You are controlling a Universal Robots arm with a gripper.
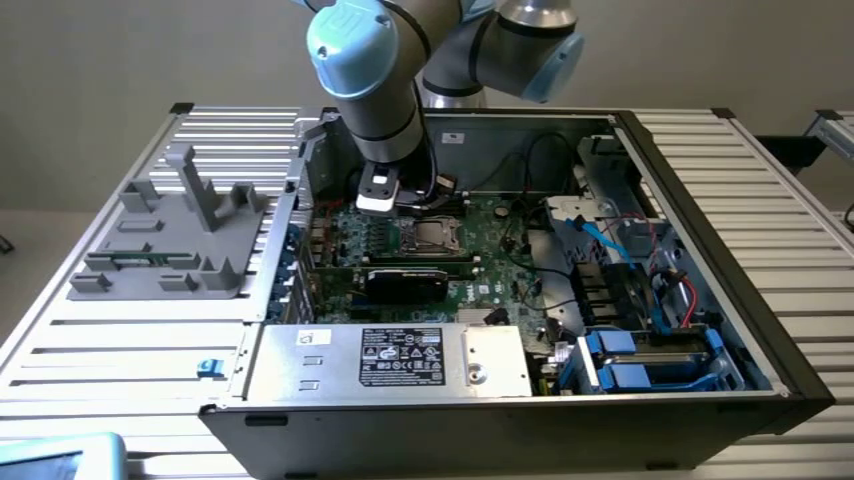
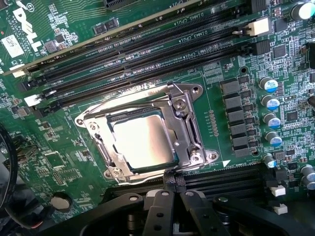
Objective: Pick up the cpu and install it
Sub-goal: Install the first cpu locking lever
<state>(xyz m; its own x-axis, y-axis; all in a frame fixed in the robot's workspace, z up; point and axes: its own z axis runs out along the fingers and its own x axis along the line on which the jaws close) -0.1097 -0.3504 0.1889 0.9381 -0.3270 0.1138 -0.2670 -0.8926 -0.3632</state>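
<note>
The cpu (image 2: 143, 142), a shiny silver square, lies flat inside the socket (image 2: 189, 129) on the green motherboard, with the metal frame lying around its edges. My gripper (image 2: 173, 183) is shut with nothing between its black fingers (image 2: 158, 209), and its tips are at the socket frame's edge, just beside the cpu. In the exterior view the gripper (image 1: 416, 203) hangs low inside the open computer case, right over the socket (image 1: 430, 236).
Empty memory slots (image 2: 147, 54) run beside the socket, and capacitors (image 2: 269, 105) stand on its other side. A black card (image 1: 407, 283) sits near the socket. Blue cables (image 1: 601, 240) and drive bays (image 1: 647, 360) are on the exterior view's right. A grey fixture (image 1: 174, 240) stands outside the case.
</note>
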